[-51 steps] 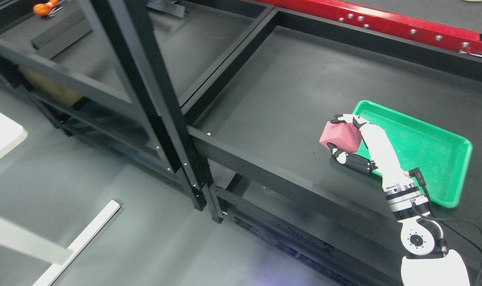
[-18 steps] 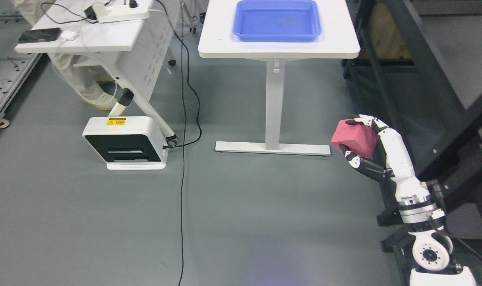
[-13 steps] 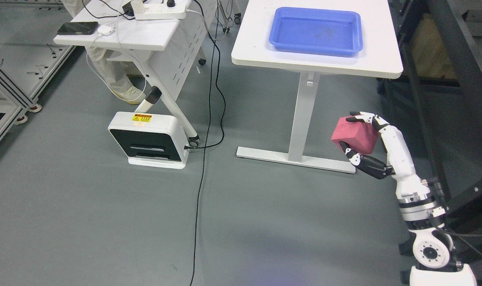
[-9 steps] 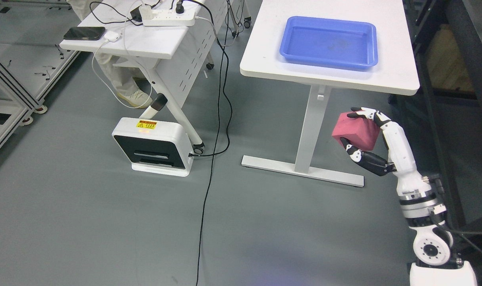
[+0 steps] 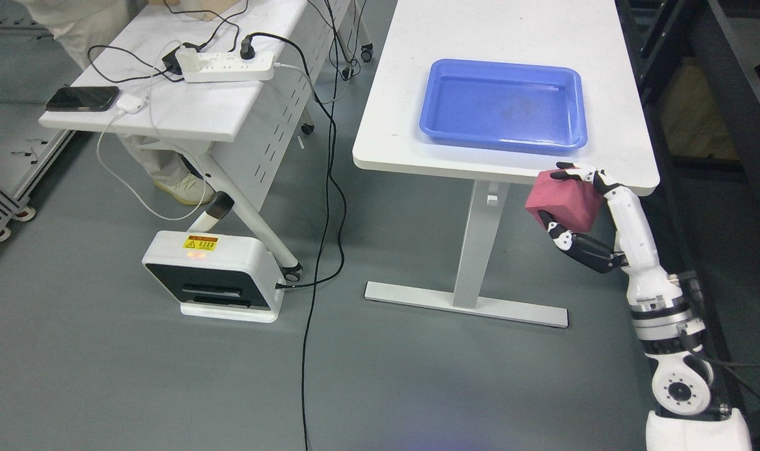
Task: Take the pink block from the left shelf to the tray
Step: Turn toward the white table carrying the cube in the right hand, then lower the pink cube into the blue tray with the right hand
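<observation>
A white table [image 5: 505, 37] on a single white pedestal leg with a flat foot bar stands on the grey floor [image 5: 135, 388]. A blue tray [image 5: 577, 119] is set flat on its top, near the front edge. To the left, a second white table [image 5: 185, 119] with slanted legs is seen; on it lie a white power strip [image 5: 228, 66] with plugs in it, a dark phone [image 5: 82, 98] and a small white charger [image 5: 129, 104] just beside the phone. On the floor below, a white and black box-shaped device [image 5: 212, 275] with a yellow warning label is placed, and a black cable [image 5: 307, 326] runs across the floor past it
</observation>
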Available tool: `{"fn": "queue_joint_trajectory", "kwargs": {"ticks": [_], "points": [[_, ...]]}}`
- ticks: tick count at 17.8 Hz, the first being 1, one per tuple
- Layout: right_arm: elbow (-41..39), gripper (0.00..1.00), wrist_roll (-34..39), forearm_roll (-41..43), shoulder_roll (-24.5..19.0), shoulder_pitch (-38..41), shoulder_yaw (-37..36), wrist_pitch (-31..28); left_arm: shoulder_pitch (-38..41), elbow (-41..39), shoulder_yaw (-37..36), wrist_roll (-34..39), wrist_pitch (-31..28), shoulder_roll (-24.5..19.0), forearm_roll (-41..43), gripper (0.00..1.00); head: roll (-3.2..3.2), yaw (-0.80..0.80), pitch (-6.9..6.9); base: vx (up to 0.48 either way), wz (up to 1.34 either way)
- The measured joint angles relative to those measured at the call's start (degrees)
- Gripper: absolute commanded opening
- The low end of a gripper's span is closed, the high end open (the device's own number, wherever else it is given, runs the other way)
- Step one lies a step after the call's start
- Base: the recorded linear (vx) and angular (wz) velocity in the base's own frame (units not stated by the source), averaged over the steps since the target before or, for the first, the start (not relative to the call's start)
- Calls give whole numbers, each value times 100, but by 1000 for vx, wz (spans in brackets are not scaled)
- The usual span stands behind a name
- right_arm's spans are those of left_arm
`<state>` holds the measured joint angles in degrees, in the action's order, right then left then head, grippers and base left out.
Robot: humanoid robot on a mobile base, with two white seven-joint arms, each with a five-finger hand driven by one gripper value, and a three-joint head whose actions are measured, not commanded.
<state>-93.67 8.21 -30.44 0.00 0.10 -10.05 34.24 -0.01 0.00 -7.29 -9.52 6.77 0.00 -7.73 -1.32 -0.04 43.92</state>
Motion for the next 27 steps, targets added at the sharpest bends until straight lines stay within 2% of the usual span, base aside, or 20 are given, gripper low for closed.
{"fn": "queue_joint_trajectory", "kwargs": {"ticks": [18,27], "points": [[-1,6,22,-70,0,-9,169,55,0,0,0,0,1,0,0,100,0,0,0,245,-70],[15,6,39,-842,0,169,414,128,1,0,0,0,2,0,0,100,0,0,0,145,-9]]}}
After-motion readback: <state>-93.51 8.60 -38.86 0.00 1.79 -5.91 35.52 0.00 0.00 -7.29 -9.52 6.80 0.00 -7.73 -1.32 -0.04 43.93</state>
